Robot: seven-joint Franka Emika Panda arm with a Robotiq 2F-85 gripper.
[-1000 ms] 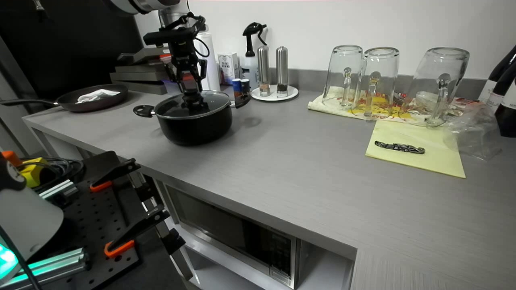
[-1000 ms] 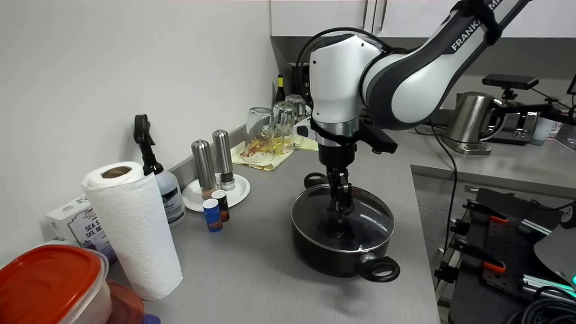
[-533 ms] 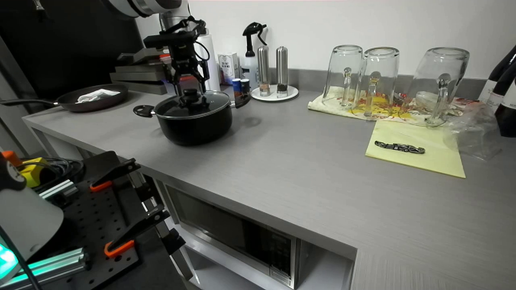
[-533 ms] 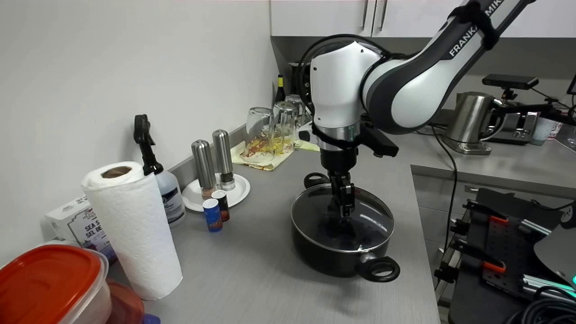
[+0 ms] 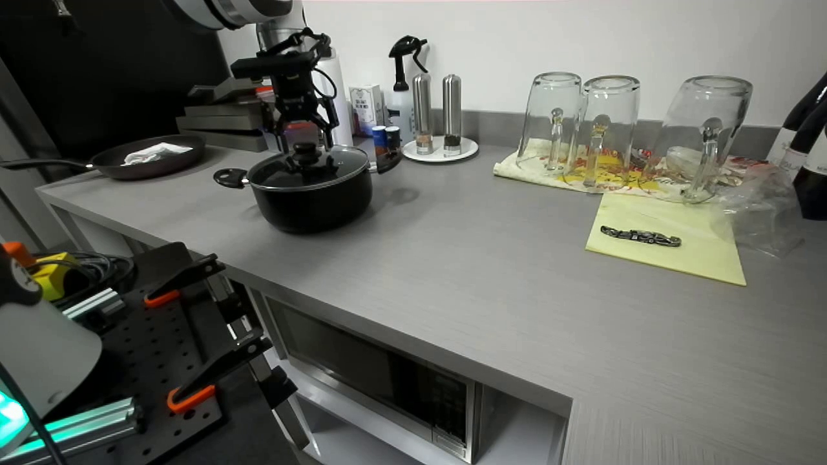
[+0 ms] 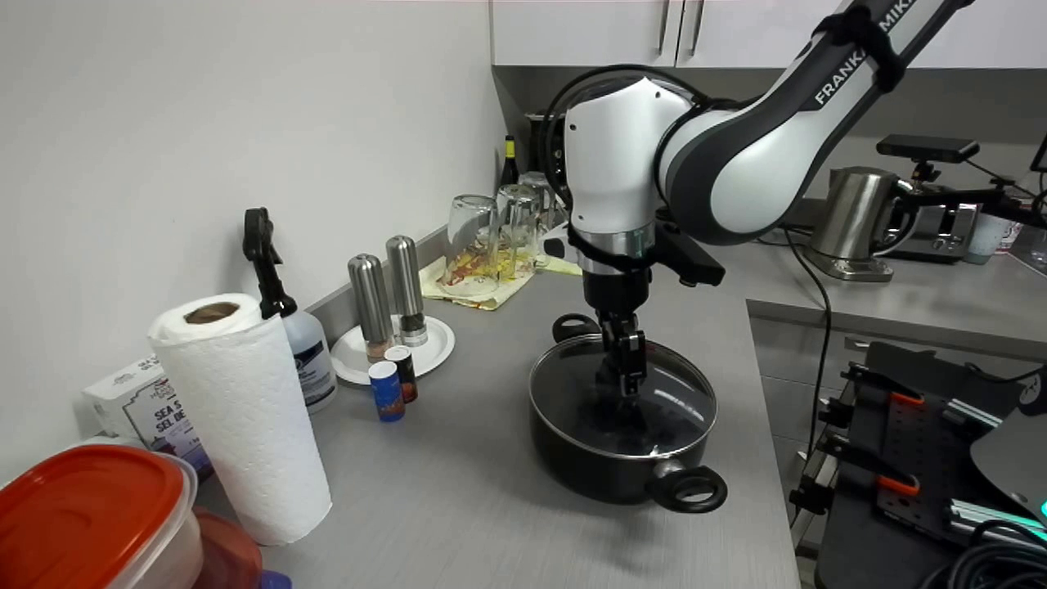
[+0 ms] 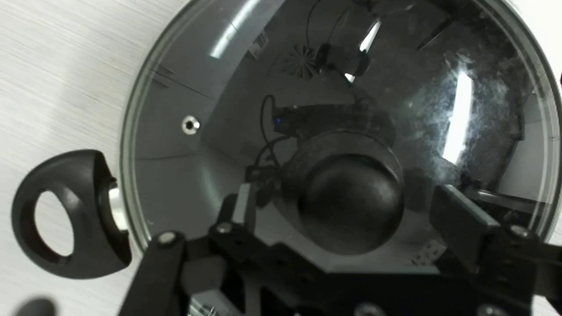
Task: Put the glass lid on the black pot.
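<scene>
Left end of the counter: frying pan with a crumpled white cloth in it. Next, black pot, glass lid on top, seated flat on the pot's rim in both exterior views. Gripper is over the lid, fingers spread well apart, one each side of the knob; wrist view shows a gap both sides, so it's holding nothing. Right of that: two small canisters, spray bottle, two steel grinders on a white plate. Then three glass mugs upside down on a printed towel. Yellow sheet near them, dark item on it, unclear what. Bottles at right edge.
</scene>
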